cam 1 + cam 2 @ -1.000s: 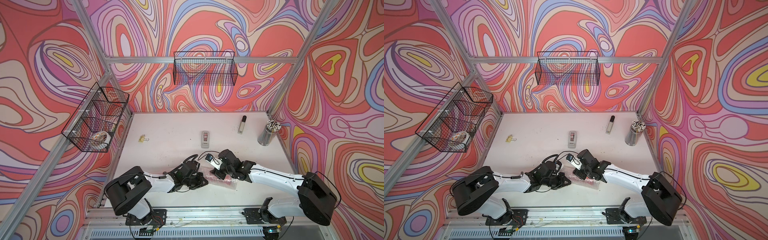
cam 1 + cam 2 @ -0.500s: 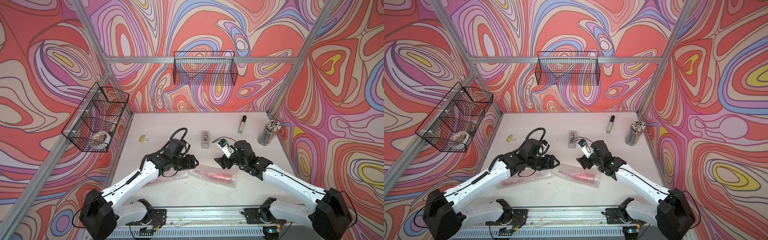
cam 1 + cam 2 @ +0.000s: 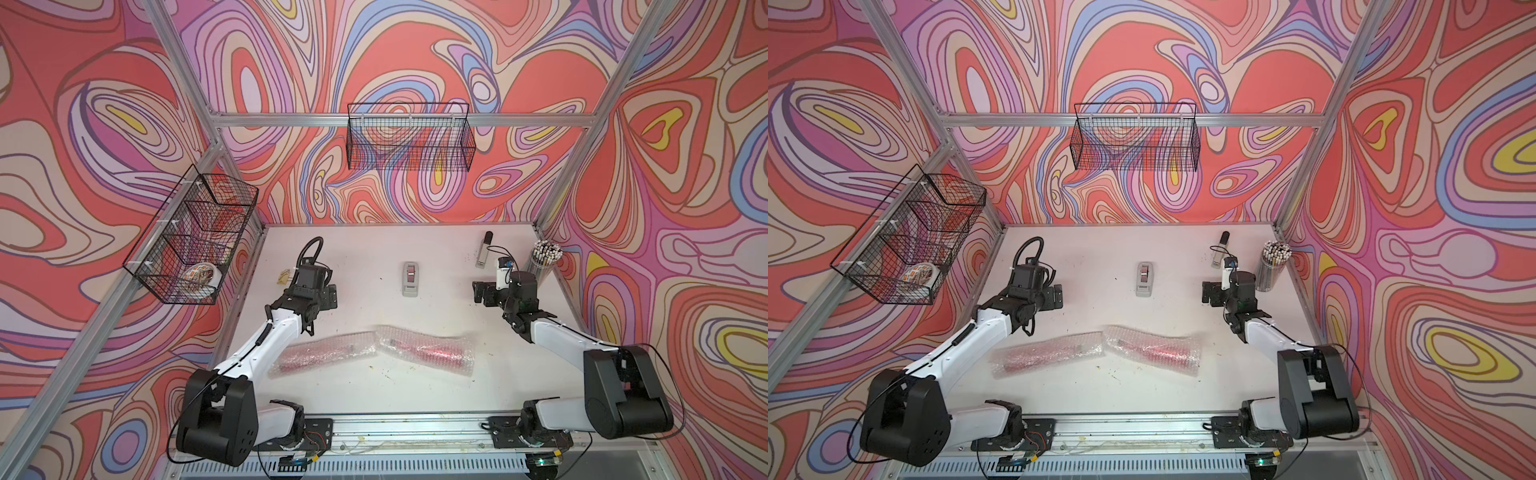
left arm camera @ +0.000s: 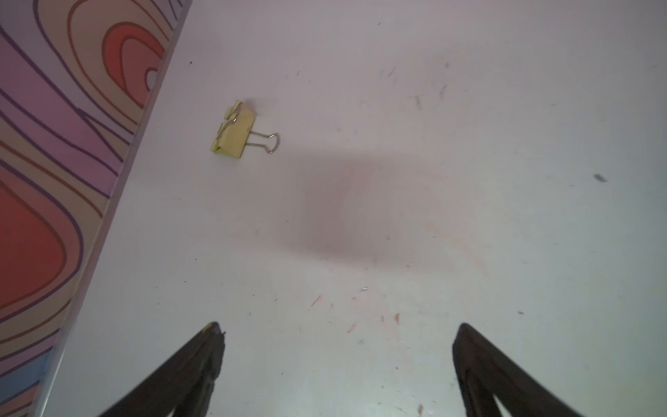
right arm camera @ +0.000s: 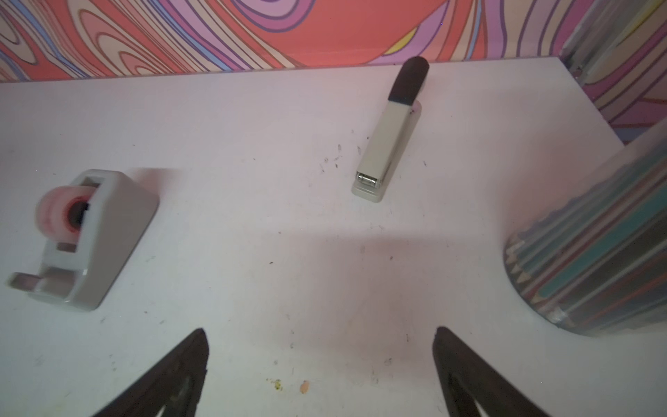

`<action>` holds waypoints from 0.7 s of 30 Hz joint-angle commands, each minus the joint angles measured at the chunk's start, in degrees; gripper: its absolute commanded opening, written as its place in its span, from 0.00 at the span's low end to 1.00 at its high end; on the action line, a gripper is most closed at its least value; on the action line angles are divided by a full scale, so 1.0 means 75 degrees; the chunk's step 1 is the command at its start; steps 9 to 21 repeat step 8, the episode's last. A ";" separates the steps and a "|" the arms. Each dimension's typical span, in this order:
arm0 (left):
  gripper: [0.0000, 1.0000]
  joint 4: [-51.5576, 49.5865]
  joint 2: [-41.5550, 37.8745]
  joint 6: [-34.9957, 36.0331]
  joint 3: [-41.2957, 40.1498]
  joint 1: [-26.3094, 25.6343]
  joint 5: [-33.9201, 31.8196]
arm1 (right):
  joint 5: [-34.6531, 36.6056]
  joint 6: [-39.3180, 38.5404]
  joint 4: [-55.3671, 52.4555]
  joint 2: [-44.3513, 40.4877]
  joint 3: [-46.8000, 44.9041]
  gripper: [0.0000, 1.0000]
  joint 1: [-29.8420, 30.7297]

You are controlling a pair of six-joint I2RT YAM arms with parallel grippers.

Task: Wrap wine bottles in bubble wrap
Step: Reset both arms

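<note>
Two wine bottles (image 3: 322,352), labels unreadable through two bubble wrap (image 3: 457,359) rolls, lie end to end at lower centre of the white bench (image 3: 374,395). The left gripper (image 4: 340,325) and right gripper (image 5: 319,329) hover spread, holding nothing, well apart from them. One tape dispenser (image 3: 409,279) stands upper centre, open bench around it

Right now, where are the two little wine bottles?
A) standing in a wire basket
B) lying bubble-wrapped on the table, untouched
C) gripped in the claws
B: both wine bottles lie rolled in bubble wrap on the table, while the left gripper and right gripper hang open, away from them.
</note>
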 commanded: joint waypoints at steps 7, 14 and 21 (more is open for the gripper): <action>1.00 0.2347 0.0579 0.0869 -0.0279 0.0316 -0.0410 | 0.0117 0.0229 0.1985 0.1021 0.0063 0.98 -0.0188; 1.00 0.2397 0.0507 0.0909 -0.0323 0.0316 -0.0295 | 0.0108 0.0220 0.1997 0.1023 0.0043 0.98 -0.0192; 1.00 0.2397 0.0507 0.0909 -0.0323 0.0316 -0.0295 | 0.0108 0.0220 0.1997 0.1023 0.0043 0.98 -0.0192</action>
